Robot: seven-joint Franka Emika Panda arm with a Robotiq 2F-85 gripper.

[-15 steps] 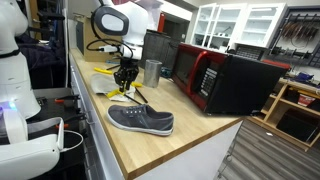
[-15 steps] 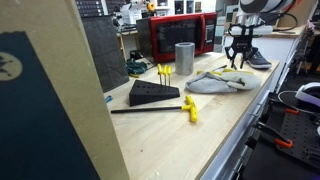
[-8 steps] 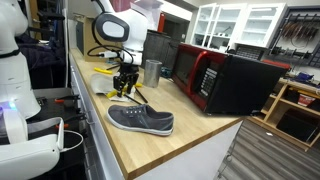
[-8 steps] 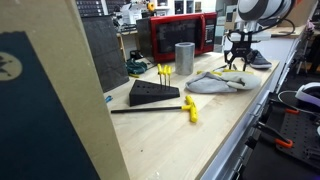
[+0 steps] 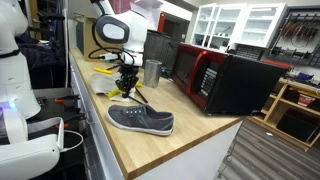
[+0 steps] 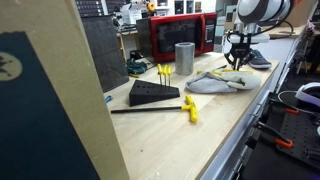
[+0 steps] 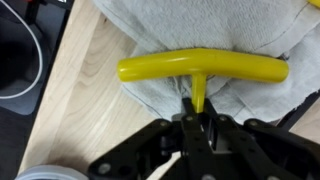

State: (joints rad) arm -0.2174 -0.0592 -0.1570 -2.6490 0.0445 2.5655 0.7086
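Note:
In the wrist view my gripper point(image 7: 198, 120) is shut on the thin stem of a yellow T-handled tool point(image 7: 200, 68). The tool's crossbar lies across a grey cloth point(image 7: 190, 25) on the wooden table point(image 7: 90, 110). In both exterior views the gripper point(image 5: 127, 82) point(image 6: 238, 62) points straight down over the cloth point(image 5: 108, 84) point(image 6: 215, 82), near a metal cup point(image 5: 152, 72) point(image 6: 184, 58). The tool itself can be made out there.
A grey shoe point(image 5: 141, 120) point(image 6: 258, 60) lies near the table's front edge. A red and black microwave point(image 5: 225, 80) point(image 6: 180, 32) stands at the back. A black holder with yellow tools point(image 6: 153, 92) and a loose yellow T-handled tool point(image 6: 188, 110) lie further along.
The jaws have closed onto the tool's stem. The arm has shifted slightly over the cloth; nothing else has moved.

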